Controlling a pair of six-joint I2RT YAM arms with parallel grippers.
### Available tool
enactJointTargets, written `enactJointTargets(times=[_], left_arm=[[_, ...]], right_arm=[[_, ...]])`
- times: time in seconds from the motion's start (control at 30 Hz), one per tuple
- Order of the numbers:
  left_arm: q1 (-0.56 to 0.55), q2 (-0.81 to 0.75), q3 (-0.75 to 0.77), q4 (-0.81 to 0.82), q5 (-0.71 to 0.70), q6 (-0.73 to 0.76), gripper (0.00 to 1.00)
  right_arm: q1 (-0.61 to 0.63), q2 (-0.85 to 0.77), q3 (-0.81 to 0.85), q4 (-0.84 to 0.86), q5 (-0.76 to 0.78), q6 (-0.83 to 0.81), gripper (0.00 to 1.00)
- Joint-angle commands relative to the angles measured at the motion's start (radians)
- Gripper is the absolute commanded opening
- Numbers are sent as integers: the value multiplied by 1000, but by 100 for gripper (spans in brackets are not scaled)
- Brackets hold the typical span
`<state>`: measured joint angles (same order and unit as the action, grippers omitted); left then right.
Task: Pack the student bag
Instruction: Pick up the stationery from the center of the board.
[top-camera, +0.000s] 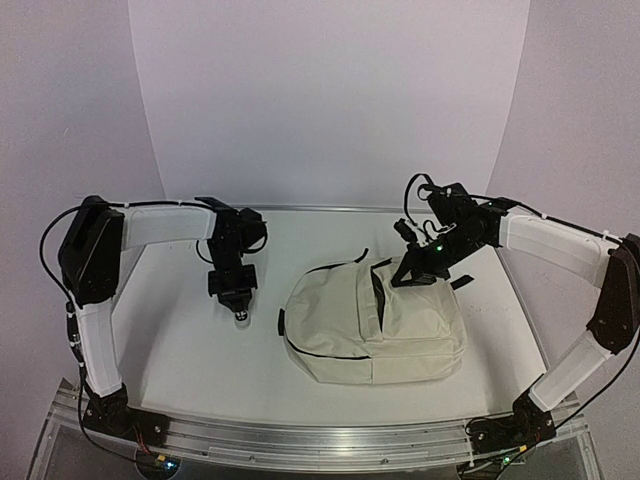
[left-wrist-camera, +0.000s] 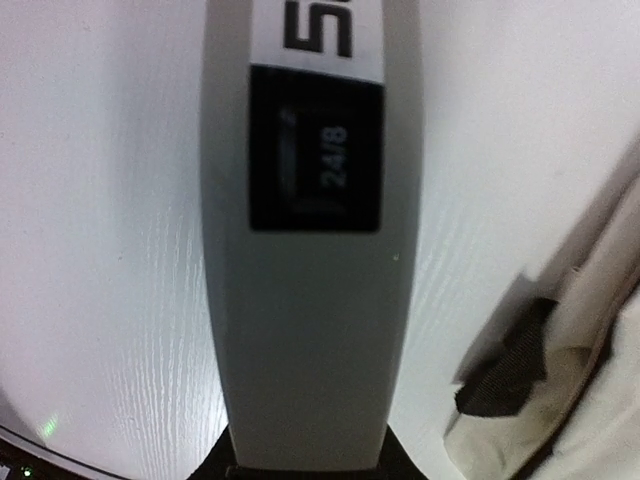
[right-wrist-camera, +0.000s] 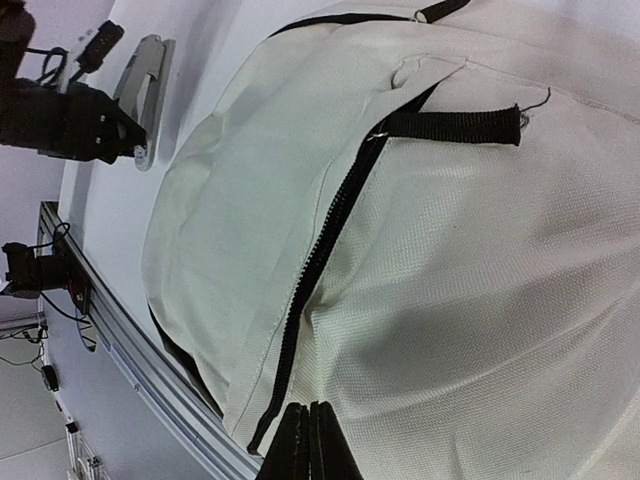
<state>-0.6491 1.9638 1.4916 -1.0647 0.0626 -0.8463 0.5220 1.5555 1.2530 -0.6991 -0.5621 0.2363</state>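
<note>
**Two claws, one bag, three angles**

From above, the student bag (top-camera: 370, 325) lies flat on the desk (top-camera: 180, 345), right of the middle and closer to my right arm. My right claw (top-camera: 412, 272) is at its far top edge, where a dark slit shows along the zipper. My left claw (top-camera: 236, 300) points down at the desk, just left of the bag and apart from it.

My left wrist camera shows what sits under that claw: a grey stapler (left-wrist-camera: 310, 300) running straight out from between my fingers, with a black label reading "24/8". From above it is no more than a small grey speck. That claw has it pinched. At the right edge of this view are a corner of the bag and a black strap tab (left-wrist-camera: 510, 372).

My right wrist camera shows my right fingers pressed together, their tips just over the cream weave. It also shows the black zipper (right-wrist-camera: 330, 225) curving across the bag. Far off, the stapler appears side-on in my left claw.
</note>
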Motion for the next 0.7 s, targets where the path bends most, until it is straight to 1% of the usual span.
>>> enactJointTargets(times=[0.0, 0.07, 0.2, 0.3, 0.53, 0.67], left_arm=[[3, -202, 3, 100, 28, 26, 0], [5, -243, -5, 165, 68, 40, 0], [5, -347, -46, 405, 204, 73, 0], [4, -364, -55, 554, 328, 95, 0], [-29, -282, -33, 710, 548, 115, 0], [-49, -242, -28, 759, 641, 120, 0]], right_arm=[[1, -26, 30, 10, -3, -11, 1], [2, -24, 33, 10, -8, -12, 1], [1, -21, 42, 12, -26, -10, 1], [2, -16, 59, 14, -42, -4, 1], [-2, -12, 86, 1, -40, 8, 0], [-2, -15, 87, -14, -30, 4, 0]])
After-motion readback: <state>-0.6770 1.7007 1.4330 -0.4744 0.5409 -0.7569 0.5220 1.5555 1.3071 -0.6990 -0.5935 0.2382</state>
